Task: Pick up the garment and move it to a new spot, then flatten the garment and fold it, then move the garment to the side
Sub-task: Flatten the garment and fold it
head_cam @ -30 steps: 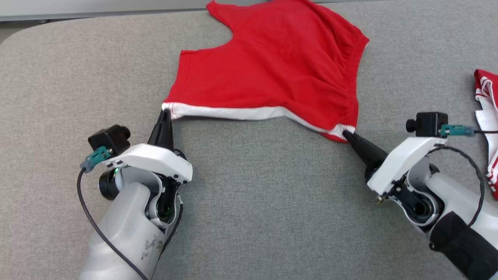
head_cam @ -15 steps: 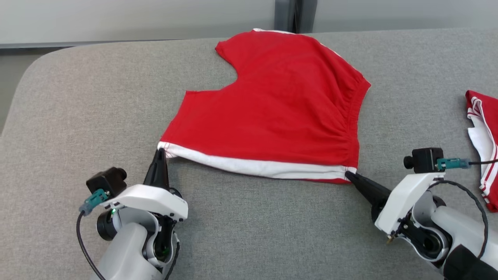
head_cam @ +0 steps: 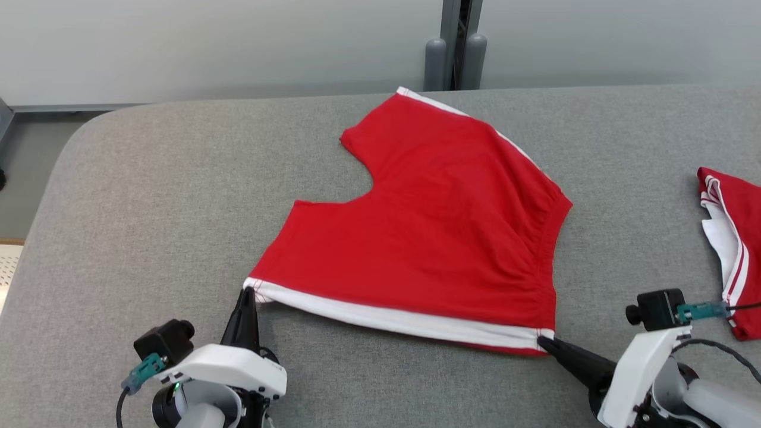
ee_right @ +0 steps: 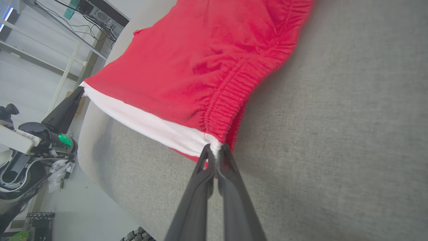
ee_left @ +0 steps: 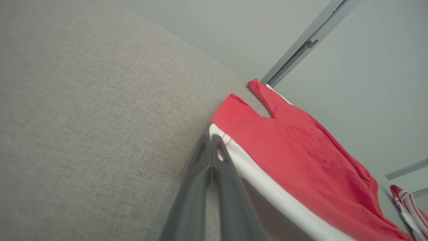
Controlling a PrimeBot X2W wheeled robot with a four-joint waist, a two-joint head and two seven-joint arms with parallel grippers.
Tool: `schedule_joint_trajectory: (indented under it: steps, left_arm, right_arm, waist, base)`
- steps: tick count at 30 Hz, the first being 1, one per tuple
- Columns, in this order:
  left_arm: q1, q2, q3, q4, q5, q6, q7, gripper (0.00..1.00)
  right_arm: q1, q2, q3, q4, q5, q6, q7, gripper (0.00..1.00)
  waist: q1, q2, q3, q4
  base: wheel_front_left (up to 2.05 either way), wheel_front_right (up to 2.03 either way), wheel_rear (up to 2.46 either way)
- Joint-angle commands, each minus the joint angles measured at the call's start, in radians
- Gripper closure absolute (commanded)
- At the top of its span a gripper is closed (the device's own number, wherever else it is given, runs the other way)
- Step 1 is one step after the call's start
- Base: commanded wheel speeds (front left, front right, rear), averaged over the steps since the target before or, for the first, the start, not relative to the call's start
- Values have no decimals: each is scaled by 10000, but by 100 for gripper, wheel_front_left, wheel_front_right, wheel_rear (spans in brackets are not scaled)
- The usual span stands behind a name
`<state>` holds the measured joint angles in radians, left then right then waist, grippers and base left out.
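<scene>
The garment (head_cam: 428, 238) is a pair of red shorts with a white stripe, spread on the grey padded table (head_cam: 148, 208). My left gripper (head_cam: 247, 291) is shut on its near left corner, where the white stripe ends; the left wrist view shows the pinch (ee_left: 211, 136) on the garment (ee_left: 301, 160). My right gripper (head_cam: 541, 341) is shut on the near right corner by the gathered waistband, also seen up close (ee_right: 214, 147) against the garment (ee_right: 200, 60). The white-striped edge hangs slightly lifted between the two grips. The far leg lies flat.
A second red and white cloth (head_cam: 734, 238) lies at the table's right edge. Behind the table stand a grey wall and a dark post (head_cam: 455, 44). The table's rounded left corner (head_cam: 83, 128) drops to the floor. Bare grey surface lies left of the garment.
The head camera has tilted up, so the whole picture has slid down. Both grippers stay shut on the corners, and the striped edge has drawn straighter between them.
</scene>
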<state>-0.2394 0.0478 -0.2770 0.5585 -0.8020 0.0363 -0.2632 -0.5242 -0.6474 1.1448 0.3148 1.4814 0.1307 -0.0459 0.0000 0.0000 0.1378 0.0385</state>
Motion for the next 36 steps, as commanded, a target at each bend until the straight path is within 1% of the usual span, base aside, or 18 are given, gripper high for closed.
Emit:
schedule_joint_trajectory:
  steps: [1, 2, 5, 8, 11, 16, 21, 25, 27, 29, 32, 34, 36]
  left_arm:
    - [182, 59, 25, -113, 38, 48, -10, 100]
    - [441, 87, -11, -296, 62, 65, -10, 100]
    - [716, 124, -84, -489, 63, 36, 39, 100]
    - [1066, 177, -152, -765, 15, 74, 147, 100]
    - [1396, 258, -177, -1069, -47, 179, 275, 100]
    - [2011, 377, -253, -1628, -70, 300, 438, 100]
    - [2450, 569, -63, -2266, -188, 581, 528, 100]
    - [2210, 689, -51, -2759, -52, 772, 629, 100]
    - [1988, 854, -135, -2923, 196, 826, 620, 100]
    - [1773, 888, -183, -3059, 346, 911, 662, 100]
    - [1227, 901, -164, -3204, 470, 1049, 711, 100]
    - [835, 915, -207, -3255, 558, 1061, 762, 100]
    - [383, 1047, -265, -3251, 757, 1108, 839, 100]
  right_arm:
    - [225, -193, 98, -119, 50, 0, 27, 100]
    - [398, -321, 173, -326, 82, 0, 78, 100]
    - [589, -404, 252, -473, 86, 0, 34, 100]
    - [970, -386, 440, -708, 147, 0, -10, 100]
    - [1297, -389, 542, -816, 113, 0, -89, 100]
    - [1811, -392, 787, -947, 88, 0, 120, 100]
    - [2076, -294, 760, -1093, 60, 0, 8, 100]
    - [1846, -221, 578, -1107, -68, 0, -137, 100]
    - [1714, -172, 354, -1051, -108, 0, -328, 100]
    - [1564, -85, 121, -965, -157, 0, -541, 100]
    - [1386, 33, -230, -1150, -17, 0, -769, 100]
    - [1264, 51, -403, -1309, 23, 0, -881, 100]
    - [1160, 59, -592, -1432, 18, 0, -991, 100]
  waist:
    - [0, 0, -128, 28]
    - [0, 0, -235, 46]
    - [0, 0, -358, 97]
    - [0, 0, -564, 205]
    - [0, 0, -776, 306]
    - [0, 0, -1092, 413]
    - [0, 0, -1158, 440]
    - [0, 0, -960, 362]
    - [0, 0, -832, 271]
    - [0, 0, -671, 137]
    - [0, 0, -368, -103]
    - [0, 0, -159, -279]
    - [0, 0, 73, -490]
  base:
    - [0, 0, 0]
    - [0, 0, 0]
    - [0, 0, 0]
    - [0, 0, 0]
    - [0, 0, 0]
    - [0, 0, 0]
    - [0, 0, 0]
    - [0, 0, 0]
    - [0, 0, 0]
    - [0, 0, 0]
    - [0, 0, 0]
    - [0, 0, 0]
    - [0, 0, 0]
